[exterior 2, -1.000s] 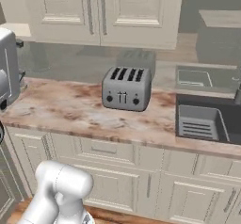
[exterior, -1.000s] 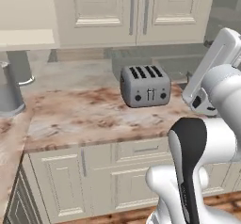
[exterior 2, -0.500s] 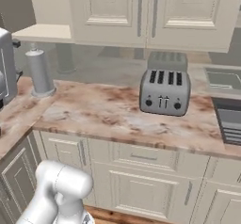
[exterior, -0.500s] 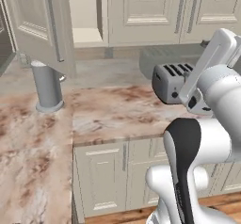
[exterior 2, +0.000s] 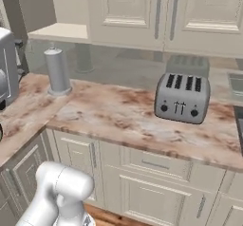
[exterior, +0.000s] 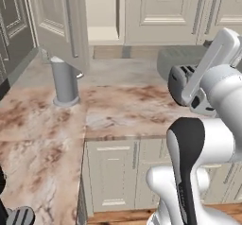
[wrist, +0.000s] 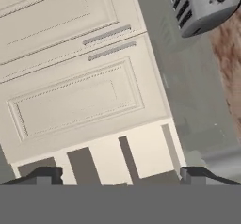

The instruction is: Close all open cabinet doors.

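Presently, the entries are standing as follows.

End effector (wrist: 117, 173): its 2 dark tips are showing at the bottom of the hand view, spread wide apart with nothing between them, touching nothing.

Closed cabinet doors (wrist: 75, 96): 2 cream-beige panelled doors are lying directly ahead of the end effector in the hand view, side by side, their 2 grey bar handles (wrist: 110, 50) running next to each other along the meeting edges. The view is rolled, so the doors are appearing sideways.

Open cabinet door (exterior: 59, 23): 1 door is swinging out from the wall unit, well off to the end effector's left, its long grey handle facing the room. Behind it the cabinet interior (exterior: 101, 11) is showing a pale shelf; in the hand view that open bay is sitting just beyond the near edge of the closed doors.

Toaster (exterior 2: 182, 97): a grey 4-slot unit is standing on the bench (exterior 2: 114, 118), below the closed doors; in the hand view it is appearing at the upper right, apart from the tips.

Grey cylinder (exterior: 64, 81): it is standing upright on the bench beneath the open door, well apart from the toaster.
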